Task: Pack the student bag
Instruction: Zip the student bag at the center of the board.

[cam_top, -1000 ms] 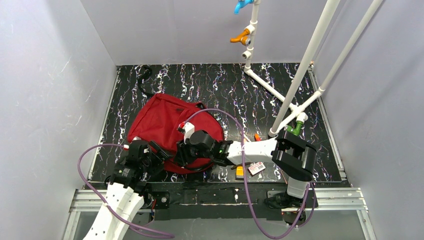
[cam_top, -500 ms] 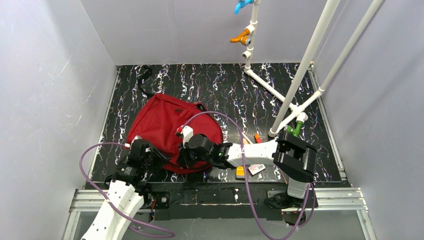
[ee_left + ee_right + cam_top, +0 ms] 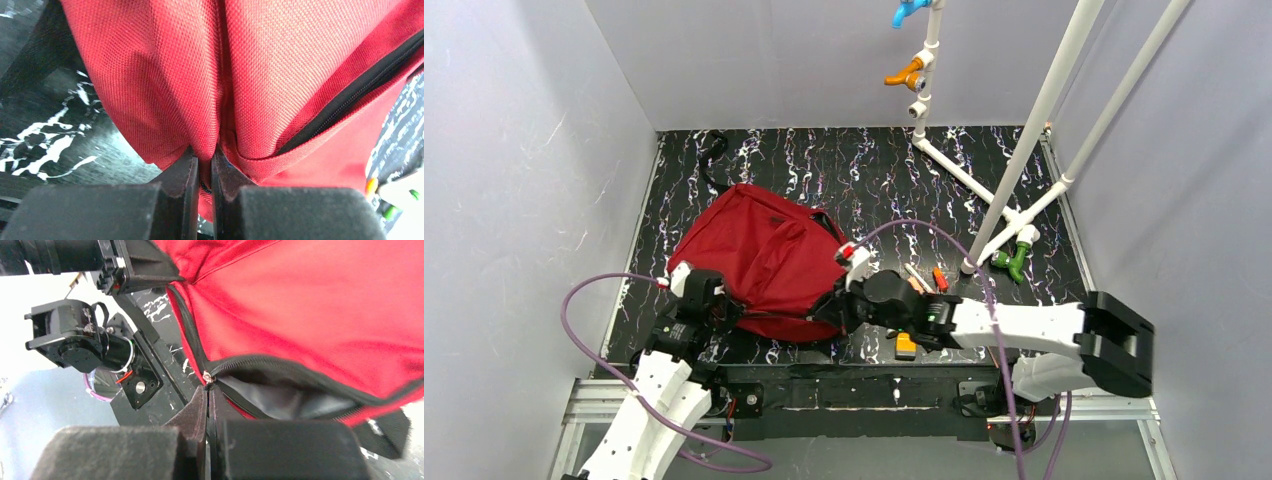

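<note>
1. Step in hand, as judged: closing the student bag (image 3: pixel 759 260) by its zip
2. Position of the student bag: on the counter (image 3: pixel 874 170), left of centre, towards the near edge, stretched between the two sets of fingers, soft body bunched and creased
3. Left fingers (image 3: pixel 192 167): together, clamped on a fold of red fabric at the near-left corner of the bag; reads as an anchoring hold
4. Right fingers (image 3: pixel 199 410): together, pinched on the zip pull (image 3: pixel 206 376) at the near-right side, small metal tab running down into the tips by the look of it
5. Zip mouth beside that pull partly agape, grey lining (image 3: pixel 280 400) showing inside; black zip track (image 3: pixel 187 335) between the left fingers and the pull closed as far as visible
6. Lying on the counter right of the bag: orange block (image 3: pixel 905 345), pen (image 3: pixel 916 277), orange marker (image 3: pixel 939 278); nothing seen inside the bag
7. Next move, as judged: draw the pull along the track with the right side, hold the fabric taut with the left; calls for opposed tension and a pull following the curve of the track, not straight up
8. Watch for: soft bag sliding or lifting as one piece instead of zipping shut; tab slipping out of the tips; mouth left partly open unless the pull is run all the way round
</note>
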You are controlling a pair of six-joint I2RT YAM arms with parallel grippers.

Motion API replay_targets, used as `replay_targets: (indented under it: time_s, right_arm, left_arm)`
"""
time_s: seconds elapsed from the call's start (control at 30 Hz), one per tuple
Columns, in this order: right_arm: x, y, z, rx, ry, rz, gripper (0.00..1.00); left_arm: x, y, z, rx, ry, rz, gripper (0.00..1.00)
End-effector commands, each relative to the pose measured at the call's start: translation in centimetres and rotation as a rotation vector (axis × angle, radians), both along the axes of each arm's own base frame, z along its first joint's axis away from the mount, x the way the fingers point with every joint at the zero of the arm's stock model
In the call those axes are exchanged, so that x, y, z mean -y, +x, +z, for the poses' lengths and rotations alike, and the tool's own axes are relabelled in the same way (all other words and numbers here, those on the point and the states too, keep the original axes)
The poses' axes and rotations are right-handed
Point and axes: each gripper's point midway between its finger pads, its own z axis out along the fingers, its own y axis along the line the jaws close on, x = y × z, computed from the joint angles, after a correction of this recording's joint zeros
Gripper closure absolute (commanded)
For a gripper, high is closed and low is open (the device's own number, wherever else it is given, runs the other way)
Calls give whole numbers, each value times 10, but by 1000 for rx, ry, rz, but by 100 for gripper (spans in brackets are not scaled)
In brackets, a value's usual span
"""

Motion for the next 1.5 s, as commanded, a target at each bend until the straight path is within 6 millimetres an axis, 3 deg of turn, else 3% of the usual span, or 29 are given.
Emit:
replay_targets:
  time_s: [0.0, 0.07, 0.2, 0.3, 0.4, 0.47, 0.53, 0.63, 0.73, 0.83, 0.9, 1.1, 1.2, 1.37, 1.47]
  right_arm:
    - [30, 13, 35, 26, 88, -97, 99]
    - [39, 8, 37, 24, 99, -92, 99]
    - [58, 10, 19, 13, 52, -132, 99]
    - [57, 18, 25, 24, 58, -131, 99]
    - [43, 22, 34, 37, 79, -107, 99]
    - [32, 24, 41, 35, 101, -85, 99]
    - [23, 25, 47, 27, 125, -55, 99]
    - [15, 25, 51, 5, 162, -18, 99]
    - [11, 27, 53, -41, 191, -1, 99]
    - [11, 30, 60, -66, 222, -6, 99]
    - [13, 33, 67, -73, 241, -21, 99]
    - [23, 45, 75, -106, 259, -70, 99]
    - [22, 47, 81, -133, 290, -73, 99]
    - [23, 49, 91, -143, 316, -79, 99]
    - [28, 50, 94, -142, 315, -95, 99]
  left_arm:
    - [-54, -5, 8, 15, 252, 135, 100]
    - [-59, -5, 11, 30, 270, 146, 100]
    - [-60, -5, 18, 38, 274, 146, 100]
    - [-50, -6, 22, 28, 236, 101, 97]
    - [-32, -9, 35, 47, 168, 8, 57]
    - [-18, -8, 63, 114, 110, -59, 34]
    - [-3, -9, 99, 221, 53, -143, 23]
    - [35, -9, 146, 409, -40, -385, 18]
    - [87, -12, 169, 550, -175, -703, 20]
    - [126, -25, 160, 520, -385, -933, 23]
    - [130, -23, 142, 469, -377, -951, 24]
    - [140, -35, 121, 570, -52, -1186, 17]
    - [142, -35, 97, 509, 97, -1308, 17]
    - [142, -24, 58, 380, 313, -1410, 25]
    - [136, -10, 49, 314, 379, -1340, 41]
